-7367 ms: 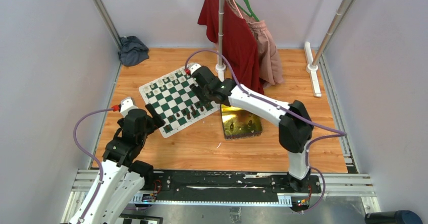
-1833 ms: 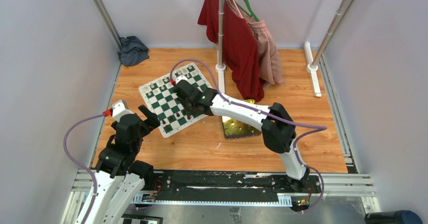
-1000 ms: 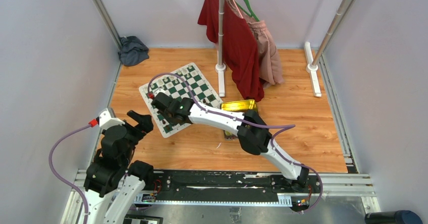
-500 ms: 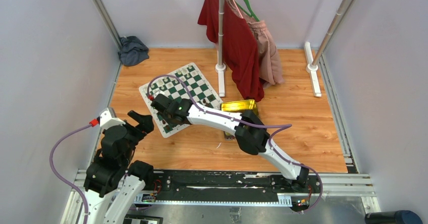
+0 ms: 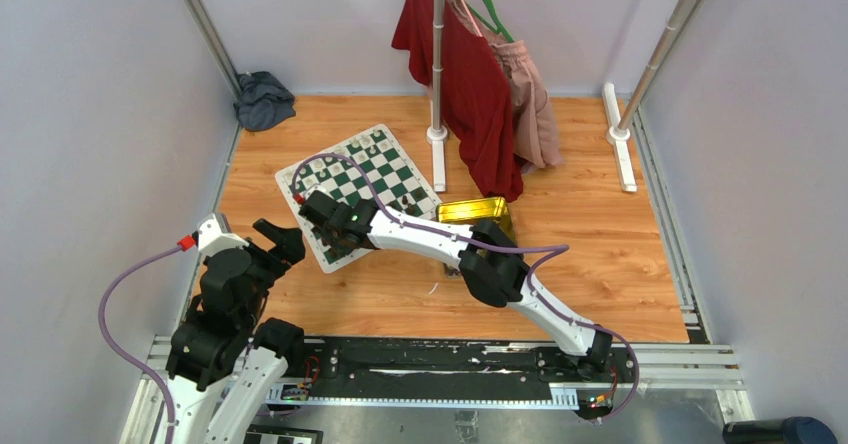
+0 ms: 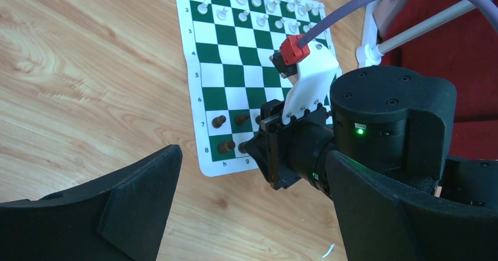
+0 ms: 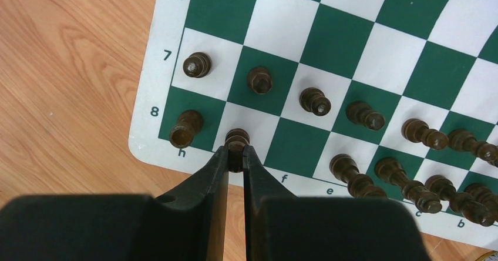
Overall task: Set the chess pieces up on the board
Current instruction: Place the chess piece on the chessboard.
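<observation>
A dark piece (image 7: 237, 136) was pinched by the R gripper (image 7: 236, 155), rook (image 7: 186, 127) just left. Best lowered straight & let go slowly. L gripper (image 5: 280, 236) was spread wide.

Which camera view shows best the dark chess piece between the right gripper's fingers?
The right wrist view: the dark piece shows close and sharp between the right gripper's fingers. In the top and left wrist views the right arm covers it.
</observation>
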Action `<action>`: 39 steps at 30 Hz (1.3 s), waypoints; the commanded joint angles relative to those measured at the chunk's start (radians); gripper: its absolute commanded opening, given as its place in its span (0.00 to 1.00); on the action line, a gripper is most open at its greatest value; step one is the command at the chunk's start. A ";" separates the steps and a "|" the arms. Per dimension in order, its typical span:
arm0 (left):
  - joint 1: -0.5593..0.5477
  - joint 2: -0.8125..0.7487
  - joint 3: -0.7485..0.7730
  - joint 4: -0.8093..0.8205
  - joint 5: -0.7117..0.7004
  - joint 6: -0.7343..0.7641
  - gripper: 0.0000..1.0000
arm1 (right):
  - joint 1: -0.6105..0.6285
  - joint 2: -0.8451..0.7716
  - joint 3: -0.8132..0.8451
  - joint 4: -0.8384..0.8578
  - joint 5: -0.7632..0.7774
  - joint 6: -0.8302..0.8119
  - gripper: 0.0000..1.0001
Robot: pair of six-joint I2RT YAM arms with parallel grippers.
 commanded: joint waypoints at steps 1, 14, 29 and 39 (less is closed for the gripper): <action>-0.006 0.010 0.007 0.007 0.009 0.019 1.00 | 0.003 0.029 0.038 -0.027 -0.013 0.007 0.00; -0.006 0.019 -0.002 0.028 0.022 0.038 1.00 | 0.001 0.027 0.031 -0.024 -0.015 -0.003 0.12; -0.006 0.020 -0.004 0.033 0.029 0.042 1.00 | 0.001 0.006 0.026 -0.021 -0.008 -0.015 0.27; -0.006 0.021 -0.003 0.033 0.031 0.043 1.00 | 0.003 -0.006 0.026 -0.021 -0.003 -0.022 0.29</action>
